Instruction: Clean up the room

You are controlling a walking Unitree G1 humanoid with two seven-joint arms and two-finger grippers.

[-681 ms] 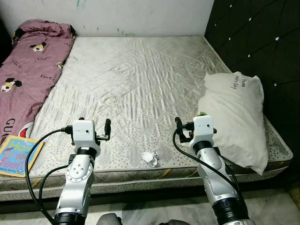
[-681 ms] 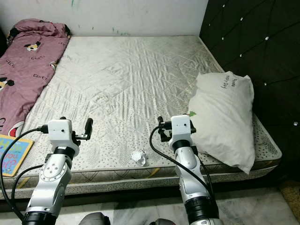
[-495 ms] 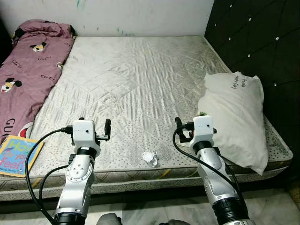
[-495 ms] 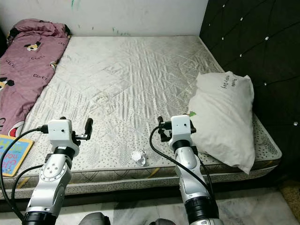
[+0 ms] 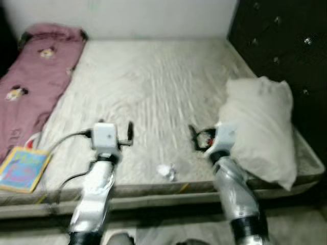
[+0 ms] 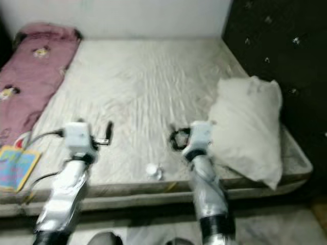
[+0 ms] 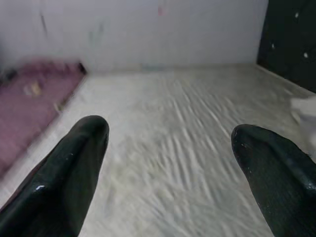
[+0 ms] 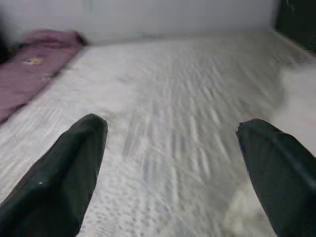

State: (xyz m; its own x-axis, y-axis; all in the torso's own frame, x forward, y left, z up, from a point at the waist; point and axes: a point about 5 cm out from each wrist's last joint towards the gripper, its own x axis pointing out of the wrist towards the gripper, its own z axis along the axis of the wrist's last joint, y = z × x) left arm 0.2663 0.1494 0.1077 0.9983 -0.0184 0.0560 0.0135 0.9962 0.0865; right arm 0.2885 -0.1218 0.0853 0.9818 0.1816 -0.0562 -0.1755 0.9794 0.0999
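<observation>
White crumpled paper (image 5: 166, 171) lies at the near edge of the bed (image 5: 153, 97), roughly between the two arms and a little closer than either gripper. It is a small, loosely balled scrap, pale against the pale quilted mattress, so it stands out poorly, and the head views are blurred. It looks light and easy to crush or flick away.

The left gripper (image 5: 130, 133) hangs over the mattress to the left of the scrap, and the right gripper (image 5: 193, 137) to the right of it, just beside the pillow (image 5: 260, 127). In the wrist views both sets of jaws are spread wide with nothing between them, and both look along the mattress and past the paper.

Judging from this, the main risk is a miss: with blur and weak contrast, a reach could land beside the scrap. A careless sweep could push it off the near edge onto the floor. The right arm could also snag the pillow as it turns inward.

Further left, a colourful book (image 5: 23, 168) rests at the near left corner, beside a pink patterned blanket (image 5: 36, 76) running up the left side. At the far end stands a white wall (image 5: 153, 15), and a dark tufted headboard (image 5: 286, 46) lines the right side.
</observation>
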